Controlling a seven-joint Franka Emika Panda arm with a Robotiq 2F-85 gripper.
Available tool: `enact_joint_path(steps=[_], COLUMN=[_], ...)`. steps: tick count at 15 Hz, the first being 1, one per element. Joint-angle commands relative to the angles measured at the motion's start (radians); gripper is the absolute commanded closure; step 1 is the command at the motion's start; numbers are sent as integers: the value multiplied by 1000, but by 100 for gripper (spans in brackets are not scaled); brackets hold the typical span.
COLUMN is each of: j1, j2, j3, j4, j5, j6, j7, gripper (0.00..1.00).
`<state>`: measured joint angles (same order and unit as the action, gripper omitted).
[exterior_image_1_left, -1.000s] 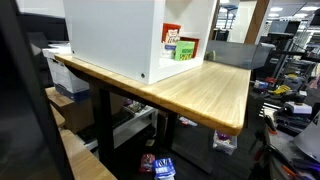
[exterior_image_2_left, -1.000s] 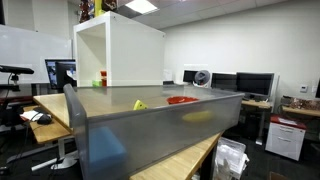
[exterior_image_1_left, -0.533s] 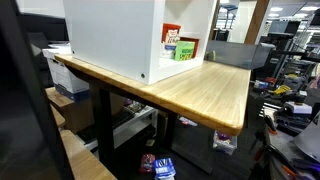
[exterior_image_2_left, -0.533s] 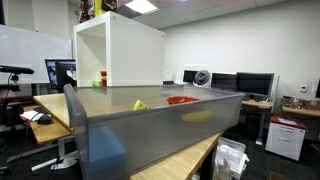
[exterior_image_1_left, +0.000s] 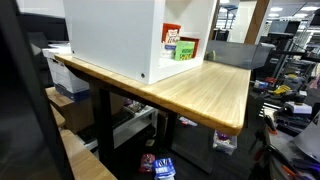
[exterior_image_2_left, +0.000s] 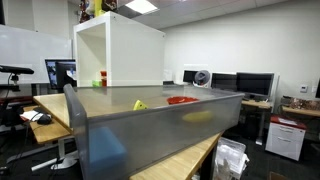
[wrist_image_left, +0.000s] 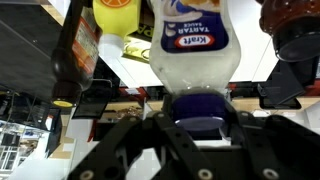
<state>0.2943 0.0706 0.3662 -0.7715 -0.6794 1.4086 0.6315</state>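
Observation:
In the wrist view a white Kraft tartar sauce bottle (wrist_image_left: 195, 45) stands with its blue cap (wrist_image_left: 200, 108) up, close in front of the camera. My gripper (wrist_image_left: 200, 128) has its black fingers tight against both sides of the cap and looks shut on it. A dark bottle with a red label (wrist_image_left: 72, 50) and a yellow bottle (wrist_image_left: 118, 15) stand to the left of the sauce bottle. A dark red object (wrist_image_left: 292, 30) is to its right. The arm and gripper do not show in either exterior view.
A white open-sided cabinet (exterior_image_1_left: 120, 35) (exterior_image_2_left: 120, 50) stands on a wooden table (exterior_image_1_left: 210, 90) and holds red and green boxes (exterior_image_1_left: 178, 45). A red dish (exterior_image_2_left: 182, 100) and a small yellow item (exterior_image_2_left: 140, 104) lie in the grey bin on the table. Desks, monitors and clutter surround the table.

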Motion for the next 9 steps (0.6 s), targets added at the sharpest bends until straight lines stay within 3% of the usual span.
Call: enact_joint_path(steps=[1,6,7,9], j1=[14,16,-28,-34], j2=[19,27,30,37], j3=[6,5,-20,-27], j4=[44,54,2,-3], j5=[-38,-50,-2,-1], j6=[-10,-7,51,60], j7=[-10,-5,-10,-10], gripper=[81,81,81,81])
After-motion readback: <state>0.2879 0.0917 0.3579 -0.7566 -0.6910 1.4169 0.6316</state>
